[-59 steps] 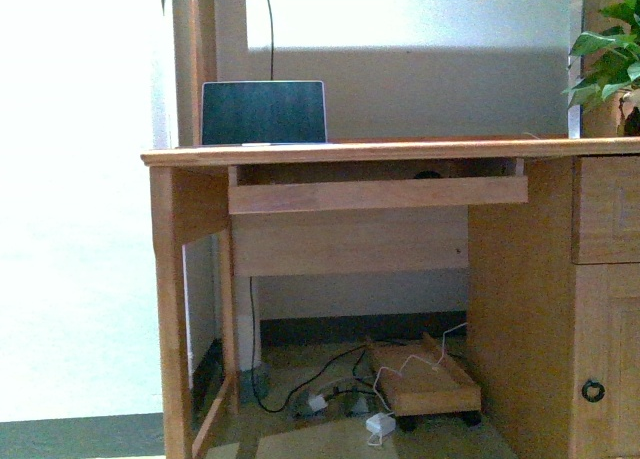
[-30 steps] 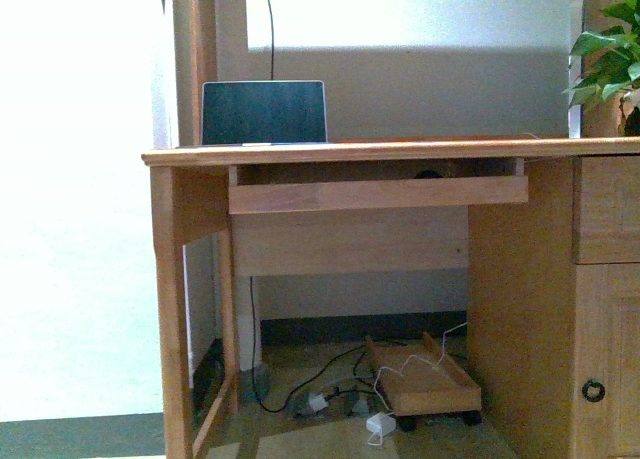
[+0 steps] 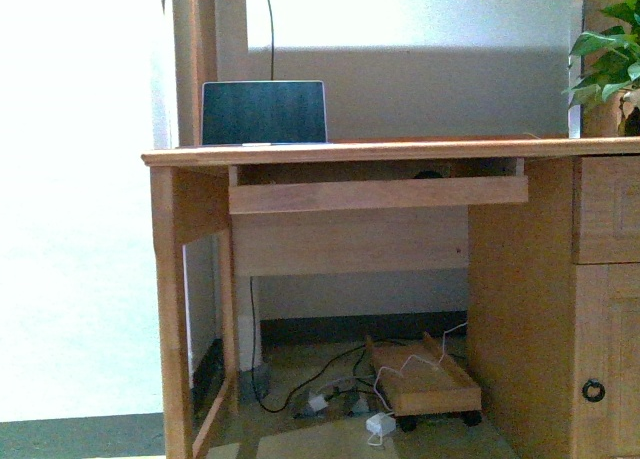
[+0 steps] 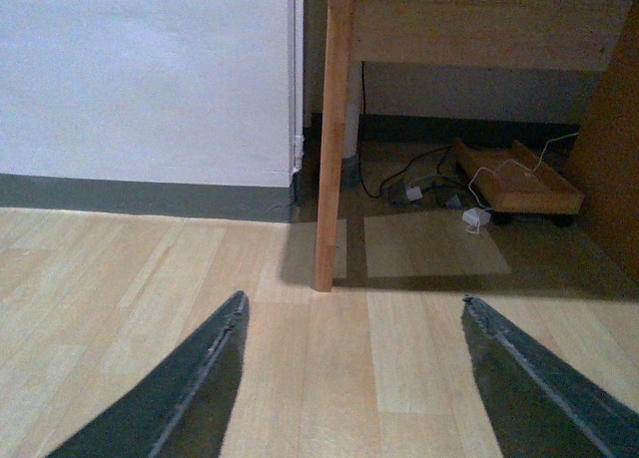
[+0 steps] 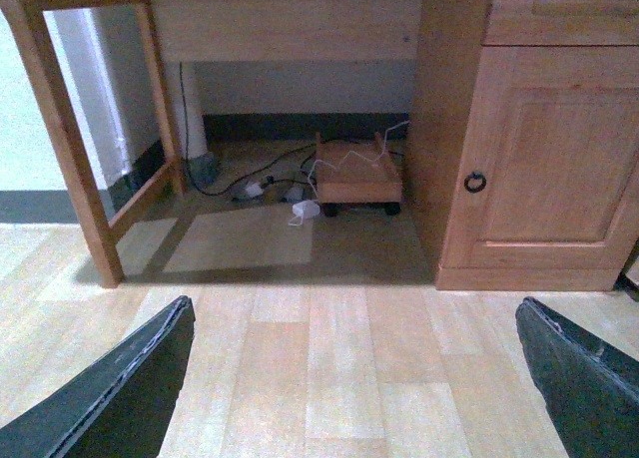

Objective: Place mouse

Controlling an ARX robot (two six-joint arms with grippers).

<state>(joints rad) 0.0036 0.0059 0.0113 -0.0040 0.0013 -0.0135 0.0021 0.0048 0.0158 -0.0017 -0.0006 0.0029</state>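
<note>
In the front view a small dark rounded shape, seemingly the mouse [image 3: 428, 174], peeks over the front edge of the desk's pull-out tray [image 3: 378, 193]; most of it is hidden. An open laptop [image 3: 264, 112] stands on the desk top at the left. Neither arm shows in the front view. My left gripper [image 4: 353, 298] is open and empty, low over the wooden floor in front of the desk's left leg [image 4: 332, 129]. My right gripper [image 5: 352, 303] is open and empty, over the floor in front of the desk's knee space. The mouse is not in either wrist view.
The wooden desk [image 3: 350, 152] has a drawer and cabinet door [image 5: 544, 149] on the right. Under it lie cables and adapters [image 5: 300, 210] and a small wooden trolley [image 5: 354, 174]. A plant [image 3: 610, 59] stands at the desk's right. A white wall [image 4: 150, 79] is to the left.
</note>
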